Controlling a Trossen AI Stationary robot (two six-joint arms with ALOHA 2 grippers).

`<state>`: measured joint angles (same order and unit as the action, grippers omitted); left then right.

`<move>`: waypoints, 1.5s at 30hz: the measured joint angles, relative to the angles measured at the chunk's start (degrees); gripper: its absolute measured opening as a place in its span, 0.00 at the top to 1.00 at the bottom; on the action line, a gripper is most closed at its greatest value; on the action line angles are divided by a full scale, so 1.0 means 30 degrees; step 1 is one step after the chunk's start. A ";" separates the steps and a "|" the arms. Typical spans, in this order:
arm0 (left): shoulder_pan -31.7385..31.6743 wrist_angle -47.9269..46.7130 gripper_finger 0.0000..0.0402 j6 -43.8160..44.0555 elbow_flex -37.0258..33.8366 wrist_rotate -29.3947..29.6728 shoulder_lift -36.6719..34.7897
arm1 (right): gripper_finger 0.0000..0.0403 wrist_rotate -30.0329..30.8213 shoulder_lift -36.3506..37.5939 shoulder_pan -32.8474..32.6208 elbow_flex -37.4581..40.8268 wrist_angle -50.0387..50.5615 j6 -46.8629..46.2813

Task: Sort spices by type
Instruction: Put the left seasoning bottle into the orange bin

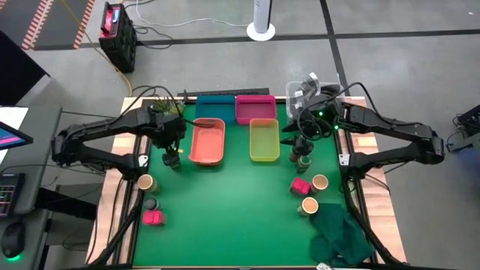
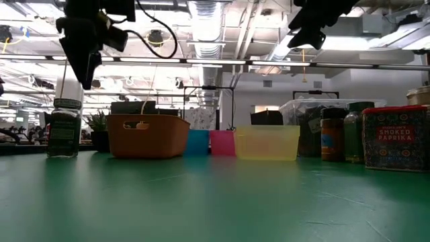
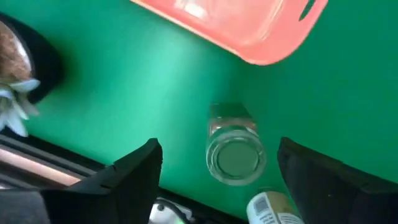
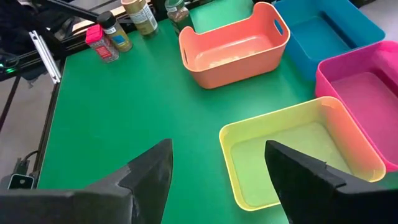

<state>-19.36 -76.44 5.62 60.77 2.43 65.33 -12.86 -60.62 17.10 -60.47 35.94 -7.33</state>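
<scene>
My left gripper [image 3: 217,180] has its two dark fingers [image 3: 134,174] spread wide apart, with nothing held; it hangs right above a small clear glass jar [image 3: 235,155] that stands on the green table mat [image 1: 232,202]; in the low view that jar [image 2: 65,129] stands upright, a little apart from the orange plastic tub [image 2: 148,134]; in the high view I see it just left of the tub [image 1: 208,141]. Close by, toward the mat's edge, lies or stands a little bottle with a pale yellow label [image 3: 270,208]; I cannot tell which.

My right gripper [image 4: 217,171] also has its fingers [image 4: 146,171] wide apart and empty; it hangs over the mat near the yellow plastic tub [image 4: 298,149]; beside that tub are a pink tub [image 4: 367,93] and a blue tub [image 4: 329,31].

More spices sit on the left side: a round tan-topped jar [image 1: 145,182], a dark-topped jar [image 1: 151,203] and a small pink box [image 1: 153,217]. On the right side I see dark jars [image 1: 303,154] close under the right arm, another pink box [image 1: 300,186], and two tan-topped jars [image 1: 320,182] [image 1: 309,205] near a crumpled dark green cloth [image 1: 341,236]. All the tubs look empty of spices.
</scene>
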 joint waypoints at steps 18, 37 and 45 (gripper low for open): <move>-0.0138 0.2823 0.24 0.1067 -0.4167 -0.1118 -0.0909 | 0.30 0.0846 0.0000 -0.0452 0.0000 -0.0421 -0.1370; 0.0242 0.0610 0.24 -0.1705 -0.3926 0.1274 -0.0750 | 0.30 0.0918 -0.0019 -0.0901 0.0000 -0.0894 -0.1962; 0.1240 0.1716 0.24 -1.2910 -0.4292 0.2790 -0.0738 | 0.30 0.0947 -0.0172 -0.1528 0.0000 -0.0969 -0.2050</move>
<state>-15.64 -71.29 -33.11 47.89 10.80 63.12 -10.02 -61.14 12.52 -60.47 33.03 -13.48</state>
